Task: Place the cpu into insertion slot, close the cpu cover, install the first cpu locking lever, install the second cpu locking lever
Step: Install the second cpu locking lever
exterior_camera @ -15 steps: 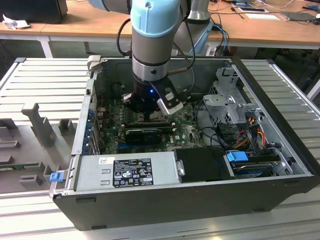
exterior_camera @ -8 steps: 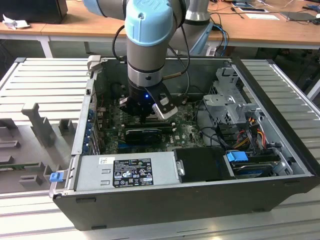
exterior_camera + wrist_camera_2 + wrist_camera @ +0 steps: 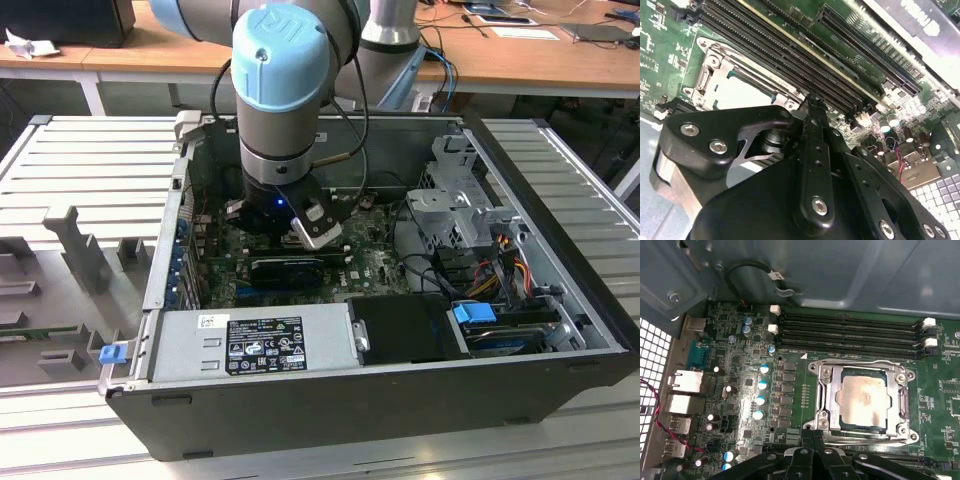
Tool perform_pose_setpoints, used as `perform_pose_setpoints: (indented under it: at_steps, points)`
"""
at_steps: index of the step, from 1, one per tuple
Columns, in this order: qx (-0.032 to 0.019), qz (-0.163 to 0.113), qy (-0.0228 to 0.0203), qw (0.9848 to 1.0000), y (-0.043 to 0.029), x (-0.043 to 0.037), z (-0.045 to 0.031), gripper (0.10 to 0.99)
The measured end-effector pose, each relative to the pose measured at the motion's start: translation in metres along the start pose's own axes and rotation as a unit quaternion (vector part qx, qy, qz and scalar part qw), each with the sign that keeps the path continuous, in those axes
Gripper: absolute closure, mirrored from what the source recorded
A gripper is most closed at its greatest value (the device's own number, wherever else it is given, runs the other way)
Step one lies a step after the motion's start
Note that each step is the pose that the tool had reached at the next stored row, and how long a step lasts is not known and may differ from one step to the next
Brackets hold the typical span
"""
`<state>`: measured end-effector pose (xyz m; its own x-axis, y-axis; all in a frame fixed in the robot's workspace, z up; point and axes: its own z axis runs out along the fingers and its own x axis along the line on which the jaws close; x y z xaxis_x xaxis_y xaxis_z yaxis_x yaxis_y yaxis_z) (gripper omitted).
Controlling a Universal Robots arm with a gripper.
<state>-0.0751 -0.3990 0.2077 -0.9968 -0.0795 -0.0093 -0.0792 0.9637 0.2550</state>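
Cpu [image 3: 863, 399] seated under closed cpu cover [image 3: 826, 395]; pincer [image 3: 812, 436] narrowed, empty, just beside; lever locking stage, demanding precise hooking.

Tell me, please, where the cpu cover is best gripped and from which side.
Probably the outer rim of the cpu cover, on the bar nearest the gripper, approached from straight above. The frame lies flat with the cpu filling its window, so the inner edge offers no finger room; only the thin outer edge is free. Which side is hinged I cannot tell.
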Motion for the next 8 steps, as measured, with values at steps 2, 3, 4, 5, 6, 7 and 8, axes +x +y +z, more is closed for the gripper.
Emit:
perform_pose_setpoints:
  at_steps: [2,3,4,5,6,7,8]
  points:
    - [-0.0036,0.0,-0.001,1.0,-0.0019,0.0005,0.0009,0.98]
    - [-0.0048,0.0,-0.0011,1.0,-0.0023,0.0005,0.0011,0.98]
    - [-0.0058,-0.001,-0.0013,1.0,-0.0029,0.0006,0.0013,0.98]
    - [-0.0068,-0.001,-0.0016,1.0,-0.0034,0.0006,0.0016,0.98]
    - [-0.008,-0.001,-0.0021,1.0,-0.0041,0.0007,0.0022,0.98]
    - [-0.0106,-0.001,-0.0029,0.9999,-0.0047,0.0007,0.0032,0.98]
    - [-0.0129,-0.001,-0.0034,0.9999,-0.0049,0.0007,0.004,0.98]
